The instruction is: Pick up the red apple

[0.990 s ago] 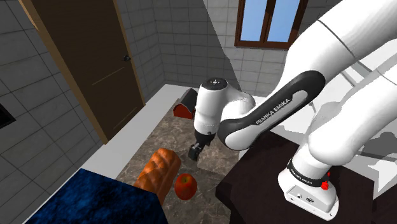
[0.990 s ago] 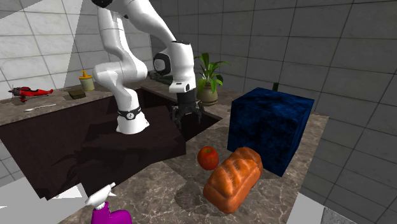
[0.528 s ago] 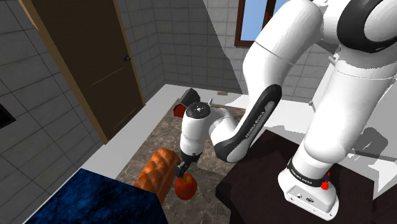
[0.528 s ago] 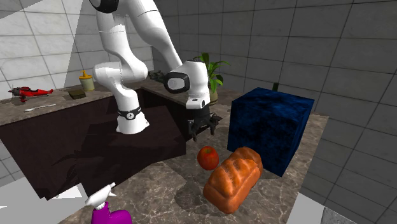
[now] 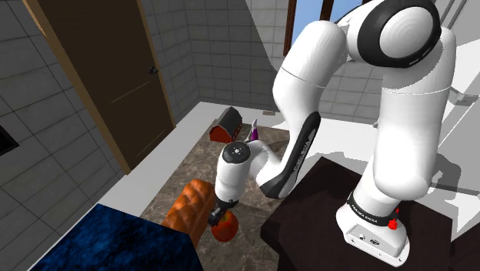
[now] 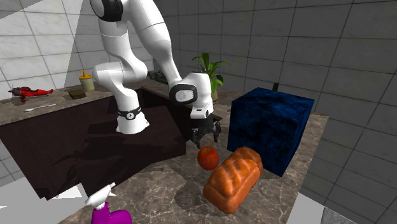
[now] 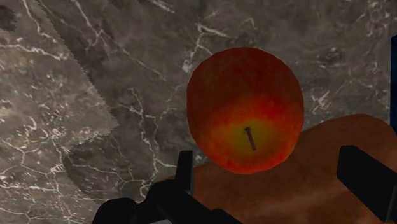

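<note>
So the gripper hangs right over the apple, with its fingers spread wide and nothing in them. From the wrist camera the two black fingers stand well apart, and the apple sits out past their tips, between them but not touched.

The apple is red with a yellowish patch around the stem. It rests on the grey marble counter, stem end turned up toward the hand.

In the second exterior view, a bread loaf lies at about 4 o'clock from the apple, just beside it. A dark blue box stands at about 2 o'clock, near both. A potted plant is up at 12 o'clock behind the arm, and a pink spray bottle is down at 7 o'clock, well apart.

In the shoulder view, the gripper sits at 11 o'clock of the apple, pretty much on top of it. The loaf is at 10 o'clock of the apple, close enough that I can't tell if they touch. The blue box is at 8 o'clock, and the robot's dark stand is at 3 o'clock.
</note>
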`<state>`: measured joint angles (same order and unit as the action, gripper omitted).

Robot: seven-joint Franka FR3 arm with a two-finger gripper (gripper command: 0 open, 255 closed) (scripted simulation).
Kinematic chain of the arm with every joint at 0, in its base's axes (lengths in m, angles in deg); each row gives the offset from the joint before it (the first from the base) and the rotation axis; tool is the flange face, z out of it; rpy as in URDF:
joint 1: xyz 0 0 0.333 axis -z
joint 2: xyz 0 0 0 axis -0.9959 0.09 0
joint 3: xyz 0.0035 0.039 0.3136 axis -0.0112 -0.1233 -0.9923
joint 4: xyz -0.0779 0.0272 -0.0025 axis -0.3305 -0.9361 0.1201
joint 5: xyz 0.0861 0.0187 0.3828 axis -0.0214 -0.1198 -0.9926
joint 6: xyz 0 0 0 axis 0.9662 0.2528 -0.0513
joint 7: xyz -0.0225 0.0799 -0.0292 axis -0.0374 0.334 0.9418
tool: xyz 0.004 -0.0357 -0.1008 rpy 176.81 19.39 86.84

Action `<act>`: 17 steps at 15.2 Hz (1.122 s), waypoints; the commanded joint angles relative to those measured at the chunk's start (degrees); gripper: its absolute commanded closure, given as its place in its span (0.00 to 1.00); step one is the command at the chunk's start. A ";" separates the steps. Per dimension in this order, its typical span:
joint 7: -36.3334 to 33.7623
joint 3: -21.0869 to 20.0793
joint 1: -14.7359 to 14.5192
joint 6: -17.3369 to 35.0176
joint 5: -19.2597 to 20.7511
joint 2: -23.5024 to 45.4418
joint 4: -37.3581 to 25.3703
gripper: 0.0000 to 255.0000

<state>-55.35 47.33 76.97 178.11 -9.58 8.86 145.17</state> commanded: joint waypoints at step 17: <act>4.77 -3.84 3.01 -1.10 -5.79 -2.98 1.28 1.00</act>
<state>-52.01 44.66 79.14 177.34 -13.49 6.80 146.04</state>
